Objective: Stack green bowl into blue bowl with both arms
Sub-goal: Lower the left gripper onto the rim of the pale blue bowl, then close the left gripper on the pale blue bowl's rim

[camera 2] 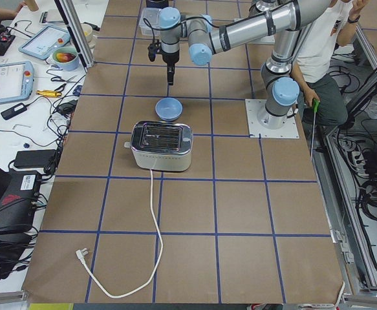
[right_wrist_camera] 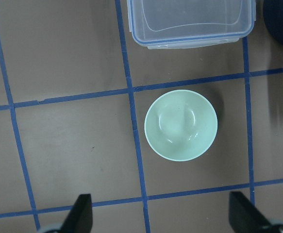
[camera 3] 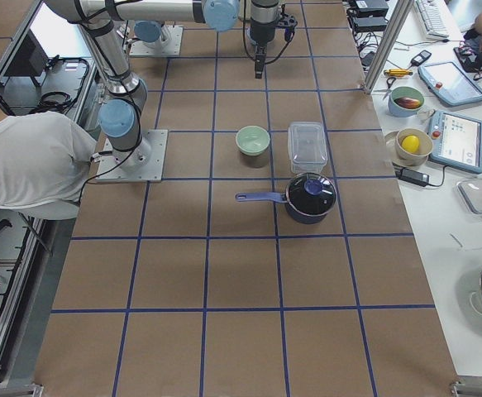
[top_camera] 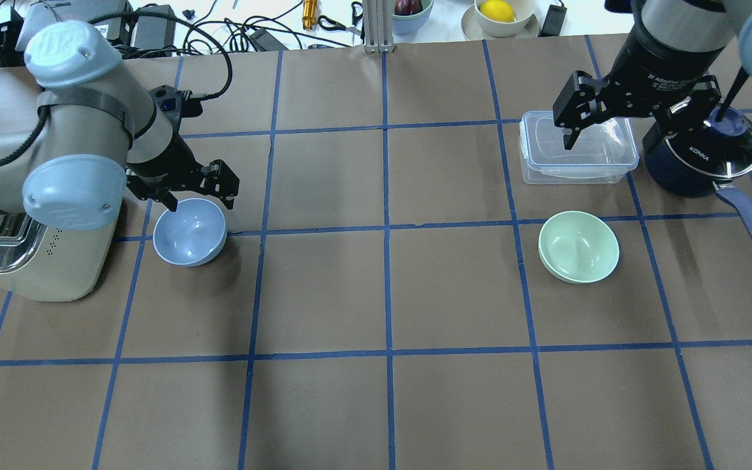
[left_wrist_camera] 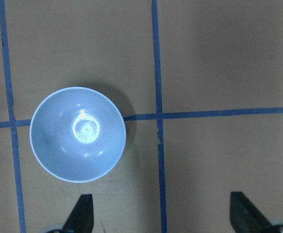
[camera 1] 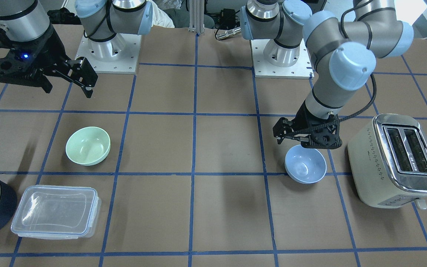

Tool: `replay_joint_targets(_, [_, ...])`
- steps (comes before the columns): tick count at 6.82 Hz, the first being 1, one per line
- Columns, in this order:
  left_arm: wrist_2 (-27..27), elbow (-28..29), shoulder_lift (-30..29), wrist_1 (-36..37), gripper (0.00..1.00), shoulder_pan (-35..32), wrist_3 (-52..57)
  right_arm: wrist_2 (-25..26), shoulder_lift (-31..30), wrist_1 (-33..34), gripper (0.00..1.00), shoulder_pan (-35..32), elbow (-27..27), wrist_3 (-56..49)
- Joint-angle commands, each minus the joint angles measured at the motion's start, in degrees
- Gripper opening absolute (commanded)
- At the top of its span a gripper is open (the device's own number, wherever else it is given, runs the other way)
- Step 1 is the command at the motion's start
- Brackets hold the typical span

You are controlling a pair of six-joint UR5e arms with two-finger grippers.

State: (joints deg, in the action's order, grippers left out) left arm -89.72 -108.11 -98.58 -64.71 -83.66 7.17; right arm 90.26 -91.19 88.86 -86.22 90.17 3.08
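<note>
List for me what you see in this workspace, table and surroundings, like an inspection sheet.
Surface: brown table with blue tape grid.
Job's things: green bowl and blue bowl upright, empty, far apart, not stacked.
Clutter: toaster beside the blue bowl; clear lidded container; navy saucepan with lid.
Grippers: left gripper open, above the table near the blue bowl; right gripper open, raised, holding nothing.
Cables: toaster cord loose on the table; black cable along the left arm.
Surroundings: person seated behind the robot; side bench with tablets and bowls.

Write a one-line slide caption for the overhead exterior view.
Left gripper over the blue bowl, right gripper raised near the green bowl; bowls unstacked.
</note>
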Motion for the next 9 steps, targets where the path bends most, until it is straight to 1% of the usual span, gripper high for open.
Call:
replay_joint_targets(1, [-2.74, -2.37, -6.86, 6.58, 1.0, 1.65, 1.09, 0.0, -0.04, 0.0, 1.0, 0.0, 0.0, 0.0])
replay_joint_targets(2, [-2.65, -2.37, -9.15, 8.0, 1.0, 1.48, 0.91, 0.0, -0.04, 0.0, 1.0, 0.0, 0.0, 0.0])
replay_joint_targets(3, [-2.48, -2.28, -10.39, 12.19, 0.97, 0.52, 0.48, 0.0, -0.04, 0.0, 1.0, 0.0, 0.09, 0.0])
replay_joint_targets(4, [-2.21, -2.37, -11.01, 12.23, 0.87, -0.27, -1.96, -0.09, -0.04, 0.0, 1.0, 0.0, 0.09, 0.0])
replay_joint_targets(5, [-2.21, -2.8, -11.19, 11.8, 0.29, -1.06, -3.47, 0.09, -0.04, -0.17, 1.0, -0.26, 0.0, 0.17])
replay_joint_targets(6, [-2.82, -4.63, -11.37, 10.75, 0.0, -0.9, 0.87, 0.18, -0.04, -0.18, 1.0, 0.0, 0.0, 0.09])
replay_joint_targets(7, [-3.0, -4.83, -10.15, 10.57, 0.0, -0.9, 0.65, 0.18, 0.05, -0.18, 1.0, 0.0, 0.0, 0.09])
replay_joint_targets(9, [-2.83, -3.34, -10.05, 10.74, 0.0, -1.33, 0.74, 0.09, 0.05, -0.09, 1.0, 0.0, 0.09, 0.18])
